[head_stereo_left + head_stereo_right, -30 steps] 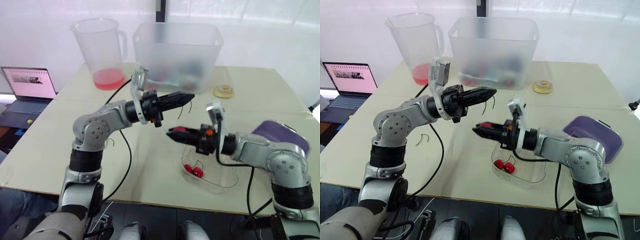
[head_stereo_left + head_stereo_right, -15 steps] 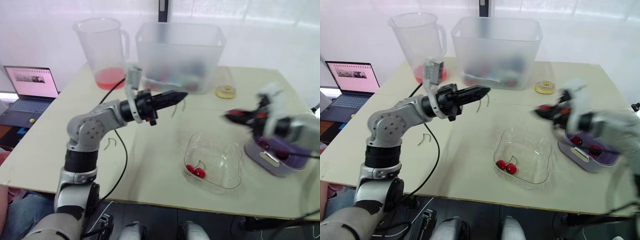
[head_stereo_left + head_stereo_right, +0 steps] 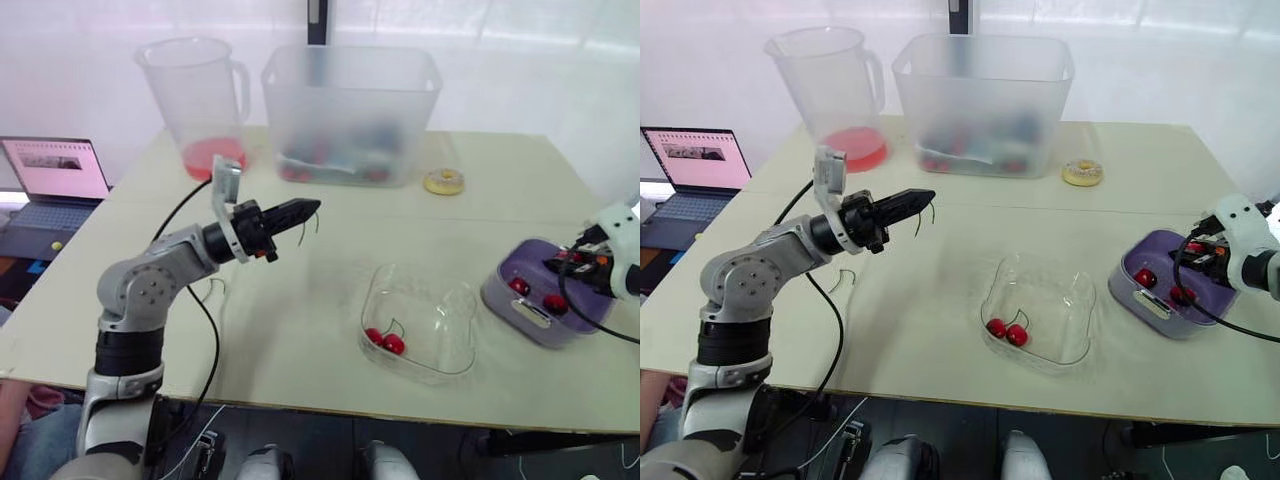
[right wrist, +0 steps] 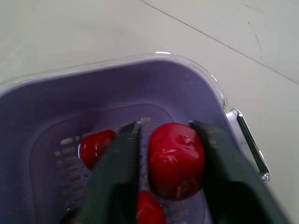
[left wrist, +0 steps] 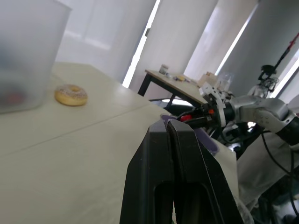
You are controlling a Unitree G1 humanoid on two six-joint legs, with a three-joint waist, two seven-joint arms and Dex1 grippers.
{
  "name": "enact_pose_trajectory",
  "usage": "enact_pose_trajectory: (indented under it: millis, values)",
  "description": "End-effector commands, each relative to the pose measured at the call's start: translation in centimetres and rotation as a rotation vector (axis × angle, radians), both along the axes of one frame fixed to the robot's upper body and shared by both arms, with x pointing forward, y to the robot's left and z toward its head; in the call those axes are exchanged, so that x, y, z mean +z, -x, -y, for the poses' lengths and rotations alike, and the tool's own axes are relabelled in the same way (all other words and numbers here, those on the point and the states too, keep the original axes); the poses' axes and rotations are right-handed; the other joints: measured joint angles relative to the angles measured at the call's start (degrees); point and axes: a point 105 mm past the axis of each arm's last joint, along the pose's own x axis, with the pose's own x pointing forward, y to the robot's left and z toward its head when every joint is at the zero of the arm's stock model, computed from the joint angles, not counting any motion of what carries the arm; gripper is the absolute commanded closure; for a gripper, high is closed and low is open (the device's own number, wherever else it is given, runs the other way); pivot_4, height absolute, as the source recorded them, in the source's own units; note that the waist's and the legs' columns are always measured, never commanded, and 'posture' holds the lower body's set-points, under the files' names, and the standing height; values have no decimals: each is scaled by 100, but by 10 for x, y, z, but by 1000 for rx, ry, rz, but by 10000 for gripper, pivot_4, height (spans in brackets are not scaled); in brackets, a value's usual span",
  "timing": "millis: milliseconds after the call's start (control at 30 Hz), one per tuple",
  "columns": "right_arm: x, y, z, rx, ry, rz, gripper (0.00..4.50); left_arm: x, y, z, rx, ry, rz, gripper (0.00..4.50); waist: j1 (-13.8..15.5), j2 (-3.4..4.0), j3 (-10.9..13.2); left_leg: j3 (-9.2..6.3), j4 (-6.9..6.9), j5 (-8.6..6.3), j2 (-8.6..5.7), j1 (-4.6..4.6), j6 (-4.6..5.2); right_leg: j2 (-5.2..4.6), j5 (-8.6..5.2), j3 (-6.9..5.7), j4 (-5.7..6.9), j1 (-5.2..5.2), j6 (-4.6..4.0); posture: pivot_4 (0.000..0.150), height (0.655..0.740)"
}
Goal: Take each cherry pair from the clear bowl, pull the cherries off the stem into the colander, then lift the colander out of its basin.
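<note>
Right pincer (image 4: 166, 140): partly open, fingers clamped on one red cherry (image 4: 177, 158). It is held over the purple colander (image 3: 535, 305), which sits near the right edge of the worktop (image 3: 290, 330) — more cherries (image 4: 96, 145) lie on the colander floor.

Left pincer (image 3: 306, 208): fully closed above the worktop's left half, with a thin dark stem (image 3: 316, 222) pinched at its tip.

Clear bowl (image 3: 455, 300): near the front edge, containing one cherry pair (image 3: 386, 342).
</note>
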Motion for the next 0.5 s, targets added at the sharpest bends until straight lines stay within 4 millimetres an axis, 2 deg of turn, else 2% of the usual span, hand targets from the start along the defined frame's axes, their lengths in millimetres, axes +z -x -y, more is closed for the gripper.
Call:
enact_pose_trajectory:
  millis: [33,67,100,167,233,300,367,433,500]
  values:
    - [35,0,-5,35,38,75,7442,12,6,-5,15,10,57,45000,17,0,0,0,1,0,-1,-1,-1,0,0,-1,0,0,0,1500,7078]
    - [46,0,-9,58,87,82,1738,11,7,-6,14,6,51,45000,16,1,0,0,1,0,-2,-1,-1,-1,0,-1,0,0,0,1500,7078]
    - [57,0,-15,78,110,100,791,9,8,-7,14,2,46,45000,11,8,3,0,1,0,-3,-1,-1,-2,0,-1,1,0,0,1500,7078]
    - [84,-4,-38,140,89,165,791,7,8,-10,23,-4,35,45000,-30,26,5,0,1,0,-3,-1,-1,-5,0,-1,1,0,0,1500,7078]
    - [110,-6,-74,271,39,243,791,2,8,-13,41,-23,21,45000,-65,28,6,-1,0,2,1,0,-4,-7,0,-1,1,-3,0,1500,7078]
    - [126,-2,-113,440,-22,295,791,-2,6,-18,64,-38,-2,45000,-98,26,6,-8,-2,6,9,0,-13,2,0,-1,0,-2,0,1500,7078]
    - [131,10,-163,671,-98,294,791,-15,2,-27,106,-67,-69,45000,-118,11,7,-14,-4,6,18,0,-15,12,0,-1,-4,2,-1,1500,7078]
    - [126,25,-203,853,-174,242,791,-37,-3,-40,148,-125,-190,45000,-119,12,8,-14,-5,6,24,0,-15,15,0,-1,-5,2,-1,1500,7078]
    - [117,35,-231,974,-200,195,791,-56,-7,-56,209,-140,-297,45000,-121,12,8,-15,-4,7,25,0,-16,14,0,-1,-3,1,-2,1500,7078]
